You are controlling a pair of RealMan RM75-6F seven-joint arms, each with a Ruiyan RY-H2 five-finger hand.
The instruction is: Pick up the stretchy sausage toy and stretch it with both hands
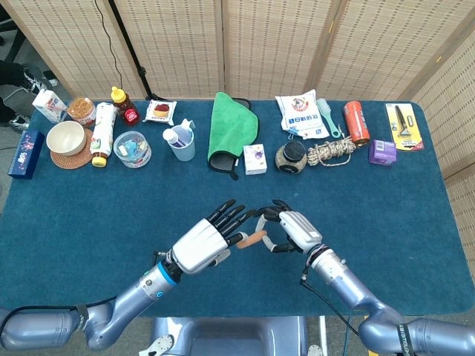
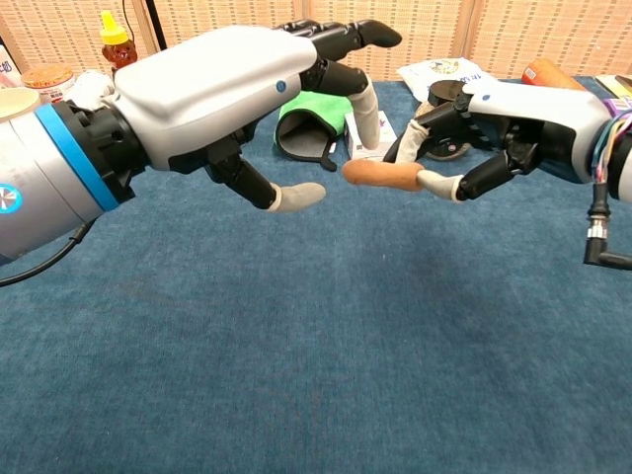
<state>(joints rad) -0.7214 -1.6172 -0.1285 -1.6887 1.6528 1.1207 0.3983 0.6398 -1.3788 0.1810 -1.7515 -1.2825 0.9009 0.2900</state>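
Head view: the short orange-brown rubbery sausage toy [image 1: 253, 238] is being held above the dark blue carpeted table [image 1: 82, 200], near its front middle, by the white-shelled right hand [image 1: 286, 230]. The toy is being pinched at its right end between the thumb and a finger of that hand, and its free left end is being pointed toward the white-shelled left hand [image 1: 208, 241].

In the chest view the sausage toy [image 2: 380, 174] is being kept roughly level and clear of the table [image 2: 316, 375], with the right hand [image 2: 504, 118] clamped on its right end. The left hand [image 2: 237, 99] is being held with its fingers apart and nothing inside them; its pale-tipped thumb [image 2: 296, 197] is being held just below and to the left of the toy's free end, while the extended dark fingers [image 2: 346, 39] are being reached over it. Whether a fingertip is touching the toy cannot be told.

Along the back of the table, a folded green cloth [image 1: 232, 122], a pale blue plastic cup [image 1: 181, 142], a small white box with a purple print [image 1: 254, 159] and a dark-lidded glass jar [image 1: 291, 156] are being shown in a row, well apart from both hands.
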